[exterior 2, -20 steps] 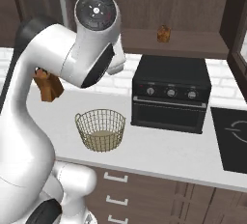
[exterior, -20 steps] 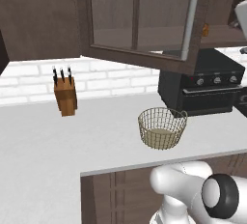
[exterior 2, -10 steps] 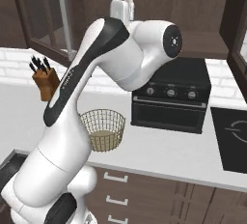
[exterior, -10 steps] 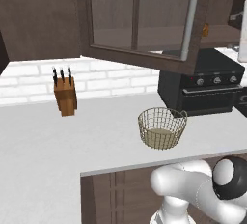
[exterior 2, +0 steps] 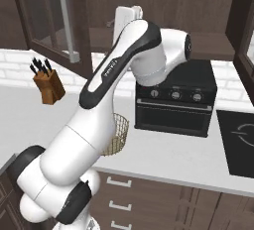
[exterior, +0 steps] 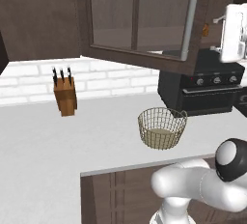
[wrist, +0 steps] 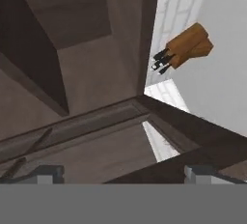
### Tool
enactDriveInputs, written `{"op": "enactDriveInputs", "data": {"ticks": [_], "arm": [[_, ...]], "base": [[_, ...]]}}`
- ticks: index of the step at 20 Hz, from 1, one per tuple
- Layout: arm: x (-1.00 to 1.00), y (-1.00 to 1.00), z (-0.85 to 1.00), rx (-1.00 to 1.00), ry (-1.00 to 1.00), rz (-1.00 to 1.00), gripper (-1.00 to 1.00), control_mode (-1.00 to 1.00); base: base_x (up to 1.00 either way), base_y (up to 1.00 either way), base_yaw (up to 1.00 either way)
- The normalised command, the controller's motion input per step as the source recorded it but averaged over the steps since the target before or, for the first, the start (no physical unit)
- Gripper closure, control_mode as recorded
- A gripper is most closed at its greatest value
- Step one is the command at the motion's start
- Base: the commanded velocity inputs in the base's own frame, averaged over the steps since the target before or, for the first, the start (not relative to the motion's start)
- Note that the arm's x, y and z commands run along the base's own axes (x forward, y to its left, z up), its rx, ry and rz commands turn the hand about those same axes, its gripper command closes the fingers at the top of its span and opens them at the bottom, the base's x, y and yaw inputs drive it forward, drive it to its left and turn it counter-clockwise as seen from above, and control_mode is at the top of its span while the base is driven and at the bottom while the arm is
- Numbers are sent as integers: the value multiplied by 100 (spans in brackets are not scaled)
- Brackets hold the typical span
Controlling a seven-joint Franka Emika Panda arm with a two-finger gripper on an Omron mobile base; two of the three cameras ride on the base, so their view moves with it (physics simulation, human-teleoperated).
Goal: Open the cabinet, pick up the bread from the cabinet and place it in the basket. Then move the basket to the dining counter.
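The cabinet's glass door (exterior: 137, 18) stands swung open, its silver bar handle (exterior: 189, 22) towards me. Past the door's edge, a small golden-brown bit of the bread (exterior: 206, 29) peeks out from inside. My white hand (exterior: 235, 32) is raised to cabinet height, just right of that spot. The hand view looks along the dark door frame, and my gripper (wrist: 124, 172) is open with nothing between its fingertips. The wire basket (exterior: 161, 128) sits on the white counter below, partly behind my arm in the right base view (exterior 2: 118, 134). The dining counter is out of view.
A wooden knife block (exterior: 65, 93) stands against the brick backsplash at left. A black countertop oven (exterior 2: 176, 100) sits under the cabinet beside the basket. A dark stovetop (exterior 2: 239, 142) lies at far right. The cabinet's open door (exterior 2: 54, 21) overhangs the counter.
My arm has swung from the left across to the right and lifted the hand up to the open cabinet. The jaws stayed open; door, basket and knife block have not moved.
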Motion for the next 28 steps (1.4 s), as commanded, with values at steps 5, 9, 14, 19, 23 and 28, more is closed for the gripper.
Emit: {"op": "enactDriveInputs", "data": {"ticks": [5,9,14,19,23,28], "arm": [[24,25,-12,4,0,31,-100,-100],[2,4,-2,19,0,34,-100,-100],[-4,7,0,35,0,38,-100,-100],[-1,51,-1,11,0,38,-100,-100],[3,58,0,-3,0,26,-100,-100],[-14,41,2,-8,-9,19,-100,-100]], "base": [[0,0,0],[0,0,0],[0,0,0],[0,0,0],[0,0,0],[0,0,0]]}}
